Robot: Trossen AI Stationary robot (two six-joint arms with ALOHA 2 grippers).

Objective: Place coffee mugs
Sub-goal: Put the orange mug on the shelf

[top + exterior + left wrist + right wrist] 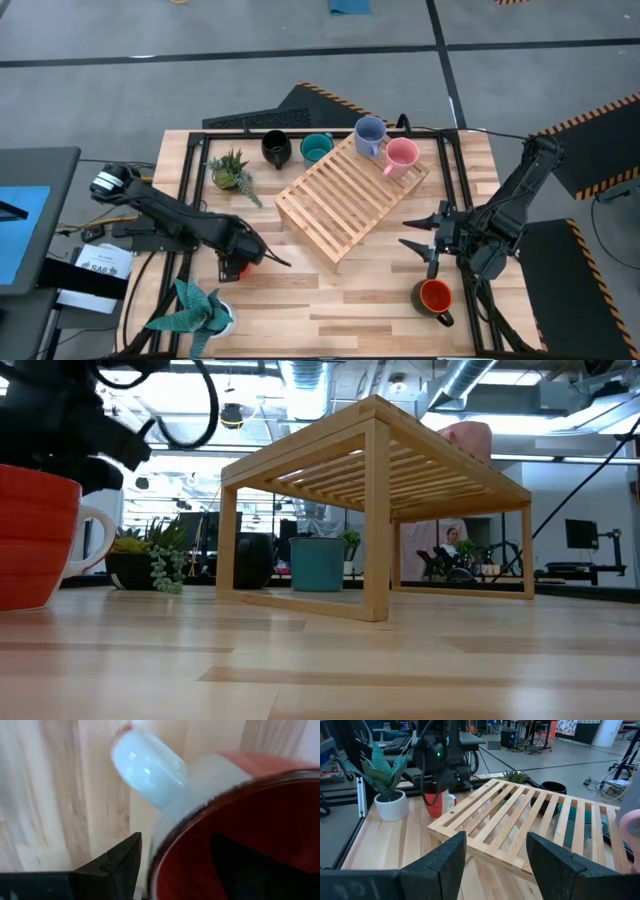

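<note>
- High view: a slatted wooden rack point(350, 195) sits at an angle in the middle of the table point(330, 310); the lavender-blue mug point(370, 136) and the pink mug point(401, 157) stand on its far end, just beside each other.
- On the table just beyond the rack's far left edge stand the black mug point(276, 149) and the teal mug point(316, 148); a small leafy plant point(231, 170) is near them to the left, and a spiky plant in a white pot point(200, 312) stands at the near left corner.
- Left gripper point(262, 252) is low over the table left of the rack, with the red mug point(232, 268) beneath it; its jaws are half open, one finger point(115, 865) outside the rim and the other inside the cup.
- Right gripper point(427, 238) hangs to the right of the rack, its jaws parted and holding nothing; the orange-red mug with a black handle point(436, 298) stands close by on the near side.
- Left wrist view shows the red mug's pale handle point(150, 767) and dark red inside.
- Low view alone looks under the rack, where the teal and black mugs show, with a seated person point(452, 550) far off in the room.
- Writing shows on a label at the table's left edge point(100, 265), too small to read.
</note>
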